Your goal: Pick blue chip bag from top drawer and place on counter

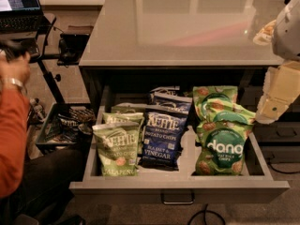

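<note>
The top drawer (178, 187) stands pulled open below the counter (178, 27), with its dark handle at the front middle. The blue chip bag (161, 139), navy with white "Sea Salt & Vinegar" lettering, stands upright in the drawer's middle. A second navy bag (171, 100) lies behind it. Light green jalapeno bags (117, 149) stand to its left and green Dang bags (220, 144) to its right. My gripper (280, 95), pale beige under the white arm, hangs at the right edge, above and to the right of the drawer, apart from every bag.
A person in an orange sleeve (11, 135) sits at the left, beside a laptop (18, 6) on a stand. A dark crate (61, 125) with packets stands on the floor left of the drawer. A cable (206, 217) lies below the drawer front.
</note>
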